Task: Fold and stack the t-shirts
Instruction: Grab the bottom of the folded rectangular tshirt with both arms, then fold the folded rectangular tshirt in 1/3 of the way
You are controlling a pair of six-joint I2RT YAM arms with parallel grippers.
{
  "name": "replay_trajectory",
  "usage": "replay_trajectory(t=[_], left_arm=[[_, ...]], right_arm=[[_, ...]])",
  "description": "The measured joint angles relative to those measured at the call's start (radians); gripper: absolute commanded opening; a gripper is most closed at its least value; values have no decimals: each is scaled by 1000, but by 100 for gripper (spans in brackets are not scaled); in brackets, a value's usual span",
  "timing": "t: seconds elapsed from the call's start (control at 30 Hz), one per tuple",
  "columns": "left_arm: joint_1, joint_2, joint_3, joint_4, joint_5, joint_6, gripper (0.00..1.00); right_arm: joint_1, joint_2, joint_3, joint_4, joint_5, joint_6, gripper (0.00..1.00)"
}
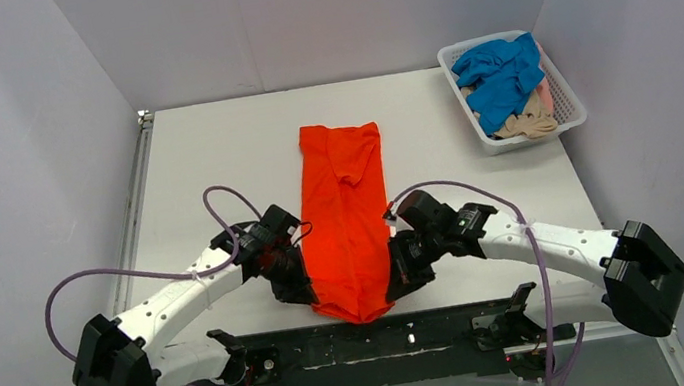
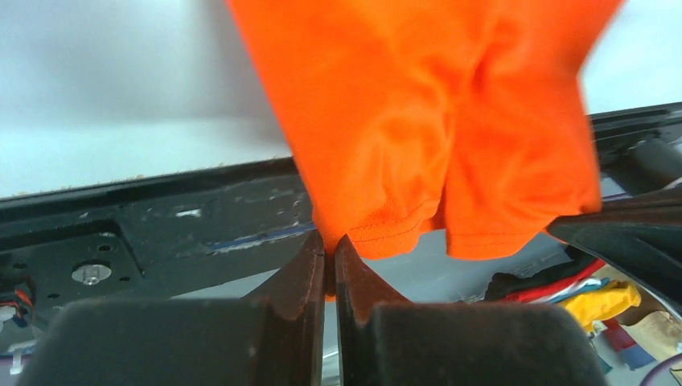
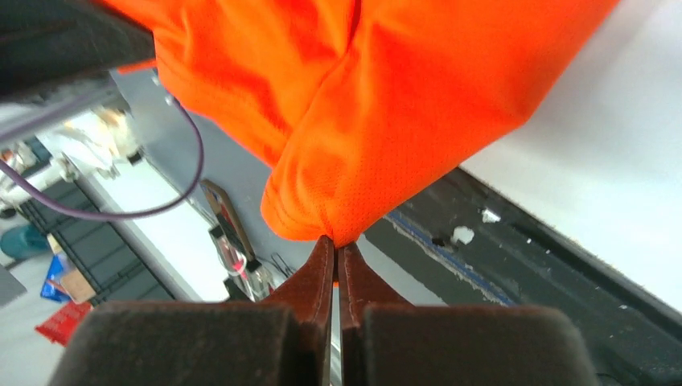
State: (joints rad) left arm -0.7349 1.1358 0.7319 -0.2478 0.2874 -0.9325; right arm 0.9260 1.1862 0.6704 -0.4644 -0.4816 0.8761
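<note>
The orange-red t-shirt (image 1: 348,214) lies as a long narrow strip down the middle of the table, its near end lifted over the front edge. My left gripper (image 1: 303,291) is shut on its near left corner, the hem pinched between the fingers in the left wrist view (image 2: 330,244). My right gripper (image 1: 399,284) is shut on the near right corner, also seen in the right wrist view (image 3: 335,241). The cloth (image 2: 434,121) hangs slack between both grippers. A bright blue t-shirt (image 1: 501,75) and a pale beige-pink one (image 1: 529,118) lie crumpled in the basket.
A white mesh basket (image 1: 560,87) stands at the back right corner of the table. The black base rail (image 1: 368,336) runs along the table's near edge under the held hem. Grey walls enclose the left, back and right sides.
</note>
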Motion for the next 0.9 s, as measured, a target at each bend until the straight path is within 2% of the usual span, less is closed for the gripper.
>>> replay_trajectory(t=[0.2,0.4,0.57,0.9], left_arm=[[69,132,174,-8,-25,40,0],[188,315,315,-1,-15,64,0],[250,445,476,-23,-36,104,0],[317,640,609,-33,-59,145,0]], right_arm=[[-132,71,106,-17,38,-50,1],[-229,221,321,-69,72,-141,1],[-322,283,419,-89,88,-190,1],[-401,479,564,-114,102,-276,1]])
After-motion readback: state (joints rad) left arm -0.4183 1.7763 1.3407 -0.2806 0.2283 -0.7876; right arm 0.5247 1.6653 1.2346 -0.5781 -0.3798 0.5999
